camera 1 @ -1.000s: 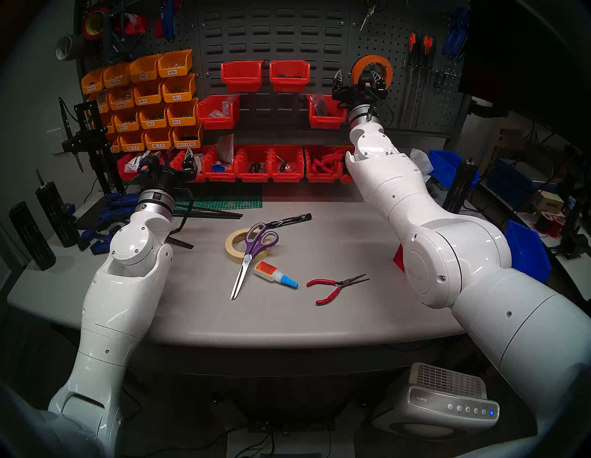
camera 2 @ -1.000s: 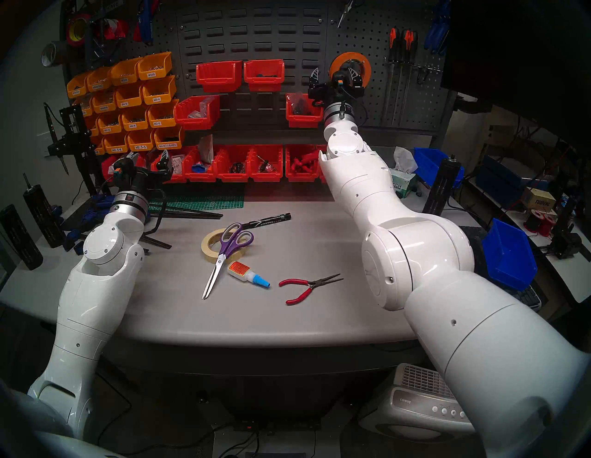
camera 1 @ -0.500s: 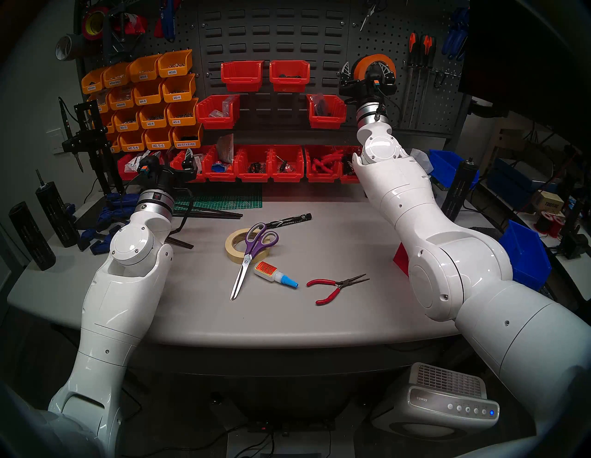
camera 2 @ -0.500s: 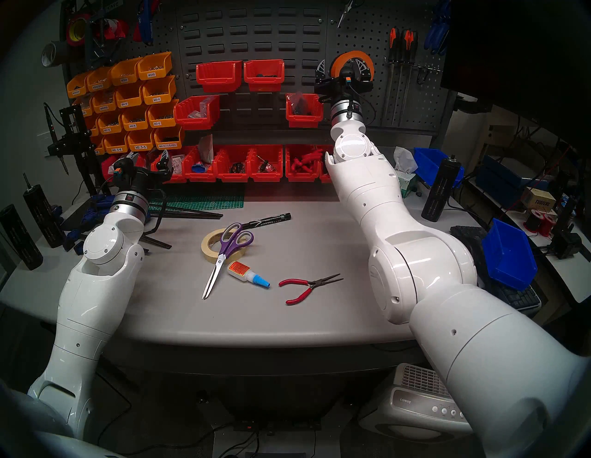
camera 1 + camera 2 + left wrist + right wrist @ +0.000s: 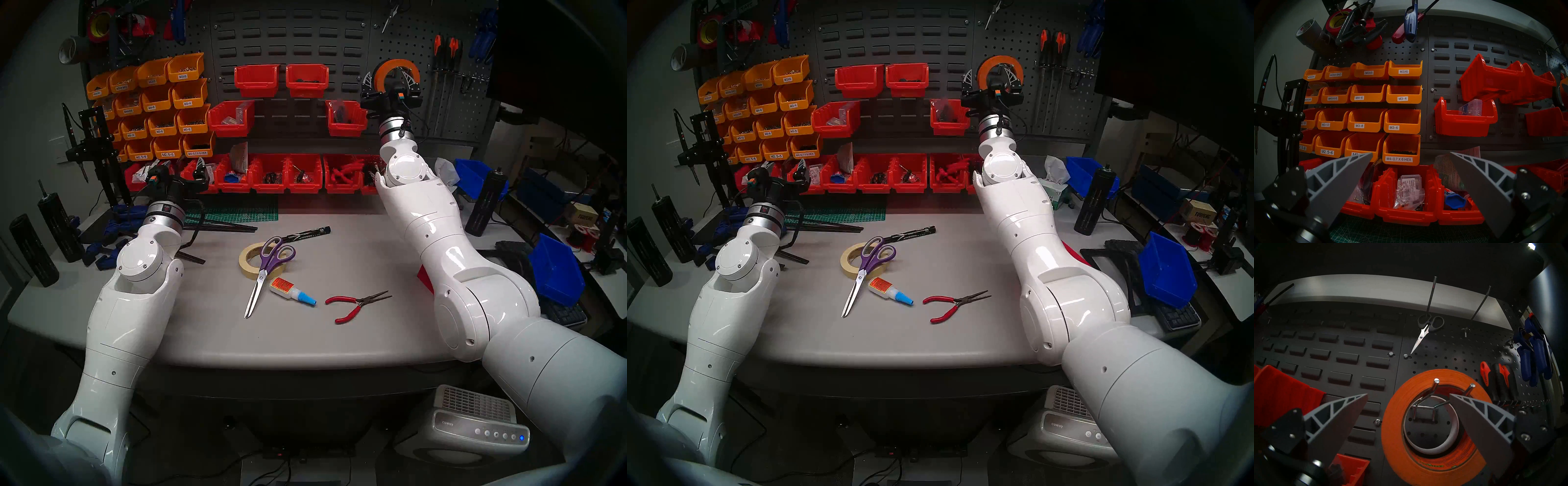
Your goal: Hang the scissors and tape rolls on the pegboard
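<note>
The purple-handled scissors [image 5: 271, 258] [image 5: 872, 254] lie mid-table, handles resting on the flat cream tape roll [image 5: 246, 264] [image 5: 847, 262]. The orange tape roll [image 5: 379, 73] [image 5: 982, 69] [image 5: 1398, 421] hangs on a two-prong wire hook [image 5: 1435, 384] of the dark pegboard [image 5: 400, 40] [image 5: 1449, 351]. My right gripper [image 5: 390, 80] [image 5: 990, 77] [image 5: 1407, 395] is up at that roll, open. Its left finger is clear of the rim and its right finger is in front of the roll's right side. My left gripper [image 5: 181, 167] [image 5: 1411, 153] is open and empty before the lower bins.
A glue bottle [image 5: 291, 290], red pliers [image 5: 356, 303] and a black marker [image 5: 307, 233] lie near the scissors. Small scissors [image 5: 1423, 331] and orange-and-black-handled tools [image 5: 1495, 378] hang around the orange roll. Red bins [image 5: 346, 117] sit just left of my right wrist.
My right wrist has shifted to the right and its elbow has sunk lower. The orange roll rocked on the hook and now hangs face-on. The left arm has not moved.
</note>
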